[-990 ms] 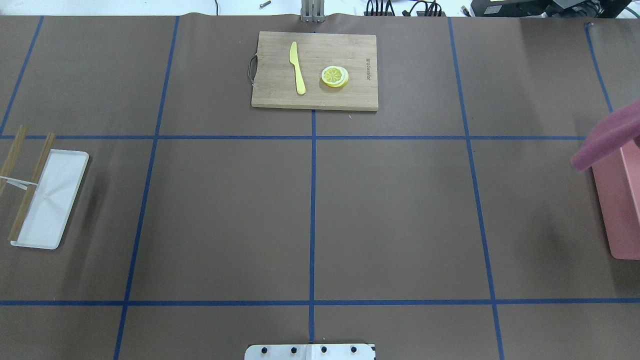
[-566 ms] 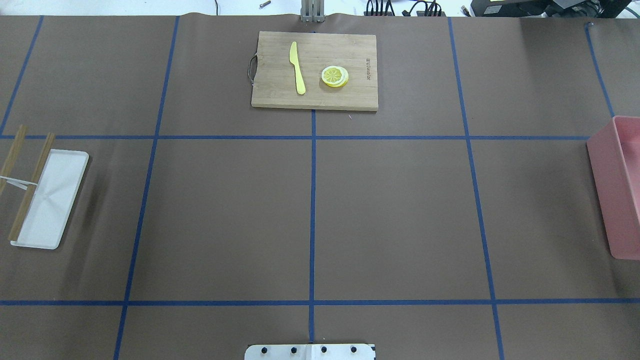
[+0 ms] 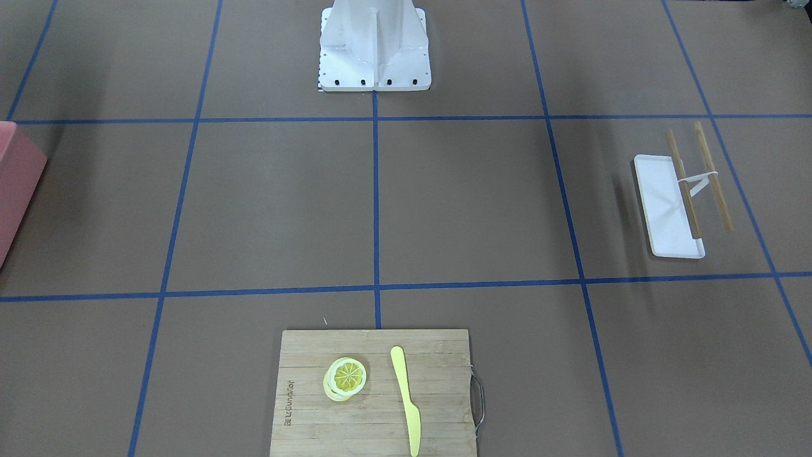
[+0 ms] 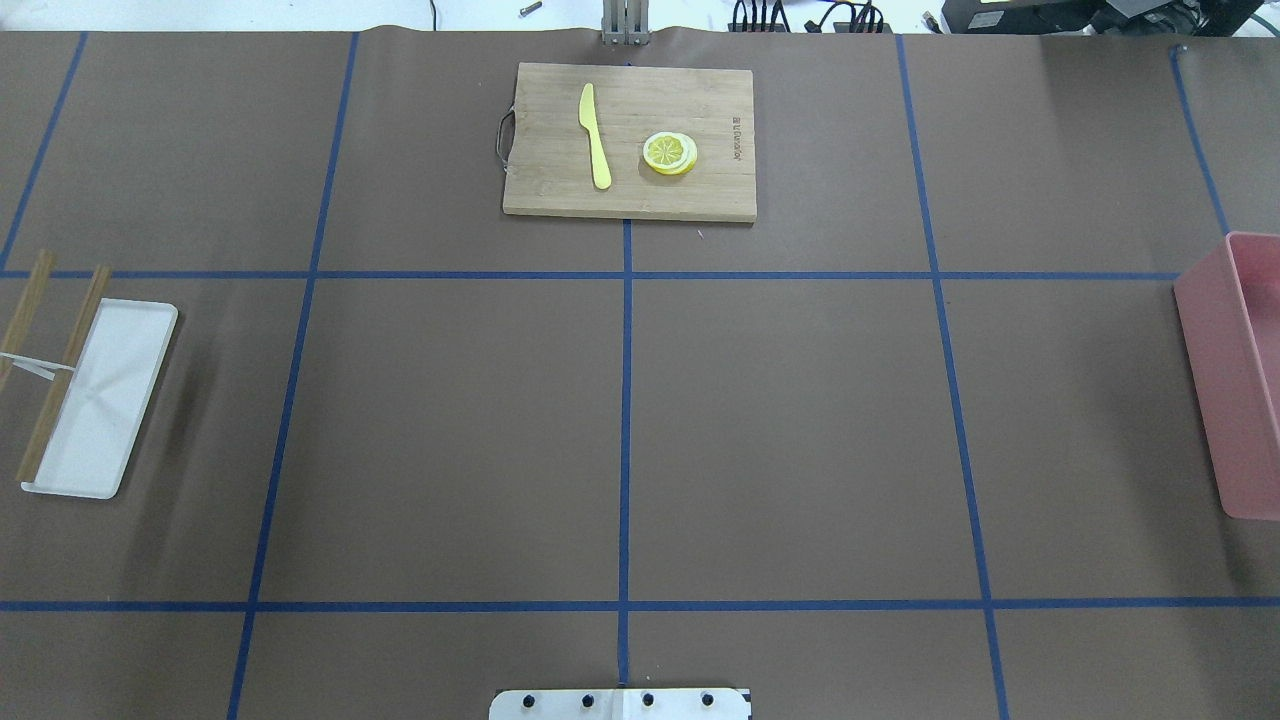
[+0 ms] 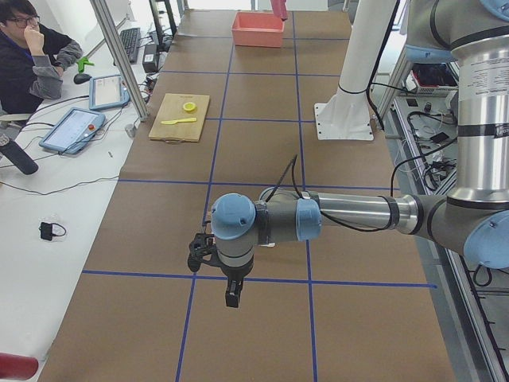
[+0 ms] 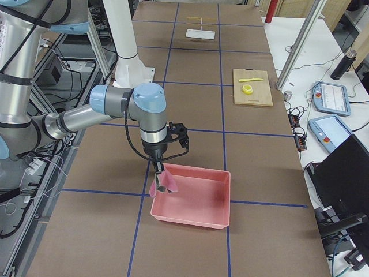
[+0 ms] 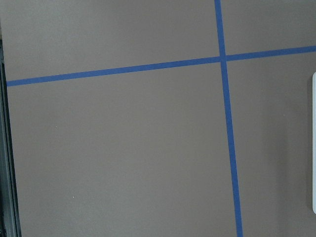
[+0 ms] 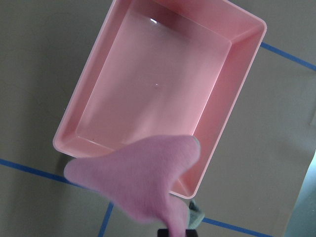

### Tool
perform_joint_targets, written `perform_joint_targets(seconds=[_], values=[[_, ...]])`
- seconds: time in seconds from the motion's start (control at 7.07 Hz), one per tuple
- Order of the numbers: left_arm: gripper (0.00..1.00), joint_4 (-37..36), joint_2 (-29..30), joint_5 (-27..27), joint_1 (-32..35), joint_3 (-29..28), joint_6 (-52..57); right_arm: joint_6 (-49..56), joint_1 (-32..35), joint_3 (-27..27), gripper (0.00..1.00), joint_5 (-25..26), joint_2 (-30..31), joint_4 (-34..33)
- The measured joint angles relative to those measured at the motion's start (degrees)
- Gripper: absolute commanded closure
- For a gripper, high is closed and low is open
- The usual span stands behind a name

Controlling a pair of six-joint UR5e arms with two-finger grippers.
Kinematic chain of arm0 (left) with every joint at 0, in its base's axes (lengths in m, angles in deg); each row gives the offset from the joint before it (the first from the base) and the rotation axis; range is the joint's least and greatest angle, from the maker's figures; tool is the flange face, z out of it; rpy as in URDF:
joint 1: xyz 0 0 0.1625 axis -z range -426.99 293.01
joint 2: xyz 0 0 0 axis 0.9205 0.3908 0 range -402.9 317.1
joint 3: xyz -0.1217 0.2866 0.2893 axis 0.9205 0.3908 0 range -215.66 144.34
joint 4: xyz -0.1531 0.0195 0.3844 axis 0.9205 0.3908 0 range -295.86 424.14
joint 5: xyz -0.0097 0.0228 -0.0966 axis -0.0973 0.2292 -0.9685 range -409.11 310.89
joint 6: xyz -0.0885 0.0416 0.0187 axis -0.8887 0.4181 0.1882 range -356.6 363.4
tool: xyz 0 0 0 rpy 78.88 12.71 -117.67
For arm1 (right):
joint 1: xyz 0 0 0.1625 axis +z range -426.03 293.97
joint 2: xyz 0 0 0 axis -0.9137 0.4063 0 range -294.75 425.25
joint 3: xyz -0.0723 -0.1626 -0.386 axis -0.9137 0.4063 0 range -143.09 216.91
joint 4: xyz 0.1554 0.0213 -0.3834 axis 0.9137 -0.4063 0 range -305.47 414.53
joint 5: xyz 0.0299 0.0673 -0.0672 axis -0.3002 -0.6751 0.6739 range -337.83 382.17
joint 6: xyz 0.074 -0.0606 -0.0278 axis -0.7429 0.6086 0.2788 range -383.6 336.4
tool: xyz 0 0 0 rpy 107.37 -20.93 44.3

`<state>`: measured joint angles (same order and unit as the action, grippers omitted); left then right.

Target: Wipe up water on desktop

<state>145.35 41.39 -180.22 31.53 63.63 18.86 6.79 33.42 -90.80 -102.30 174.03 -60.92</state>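
The desktop [image 4: 800,430] is a matte brown surface crossed by blue tape lines; I see no water on it in any view. My right gripper [image 6: 158,167] hangs over the near rim of a pink bin [image 6: 196,196] at the table's right end. It is shut on a pink cloth [image 8: 143,177] that droops from it above the bin [image 8: 158,84]. My left gripper [image 5: 231,296] points down over the desktop near a tape crossing at the left end. Whether it is open or shut, I cannot tell. The left wrist view shows mostly bare desktop [image 7: 123,148].
A bamboo cutting board [image 4: 630,140] at the far middle carries a yellow knife [image 4: 595,135] and a lemon slice [image 4: 670,153]. A white rack [image 4: 100,400] with two wooden bars stands at the left. The robot's base [image 3: 374,47] stands at the near edge. A person [image 5: 32,56] sits beyond the far edge.
One second ago the pink cloth showed at the overhead view's right edge above the bin. It has since moved out of that view. Nothing else on the table has shifted.
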Motion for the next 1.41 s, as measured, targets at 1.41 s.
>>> perform_joint_targets(seconds=[1.41], values=[[0.01, 0.14, 0.18, 0.06, 0.00, -0.22, 0.00, -4.41, -0.70, 21.50, 0.00, -4.74, -9.70, 13.62]])
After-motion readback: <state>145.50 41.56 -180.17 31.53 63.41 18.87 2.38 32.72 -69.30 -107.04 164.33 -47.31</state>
